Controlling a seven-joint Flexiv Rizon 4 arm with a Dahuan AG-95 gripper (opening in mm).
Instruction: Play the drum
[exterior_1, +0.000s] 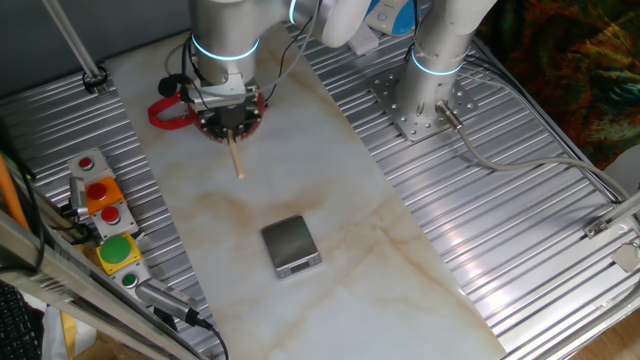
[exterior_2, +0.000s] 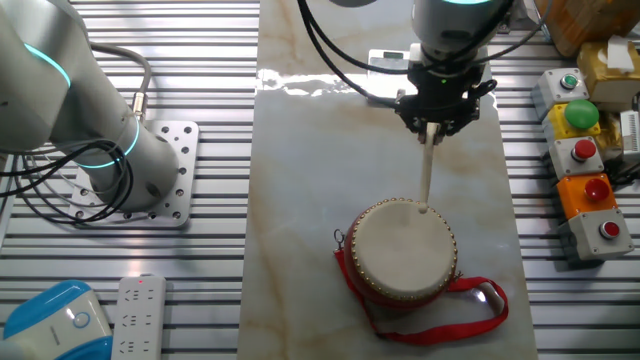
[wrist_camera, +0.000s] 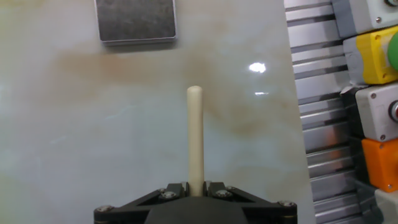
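Note:
The drum (exterior_2: 400, 250) has red sides, a cream-white head and a red strap (exterior_2: 470, 300). It stands on the marble table near that view's front. In one fixed view it is mostly hidden under the hand, with only its red rim (exterior_1: 258, 115) and its strap (exterior_1: 168, 115) showing. My gripper (exterior_2: 432, 122) (exterior_1: 232, 128) (wrist_camera: 196, 186) is shut on a cream drumstick (exterior_2: 427, 165) (exterior_1: 237, 158) (wrist_camera: 194, 140). In the other fixed view the stick's tip lies over the far edge of the drumhead; I cannot tell whether it touches. The drum is out of the hand view.
A small digital scale (exterior_1: 290, 245) (wrist_camera: 135, 22) lies on the marble beyond the stick's tip. A box of coloured buttons (exterior_1: 105, 215) (exterior_2: 585, 150) (wrist_camera: 373, 56) sits on the ribbed metal at the side. A second arm's base (exterior_1: 430, 90) (exterior_2: 110, 150) stands opposite.

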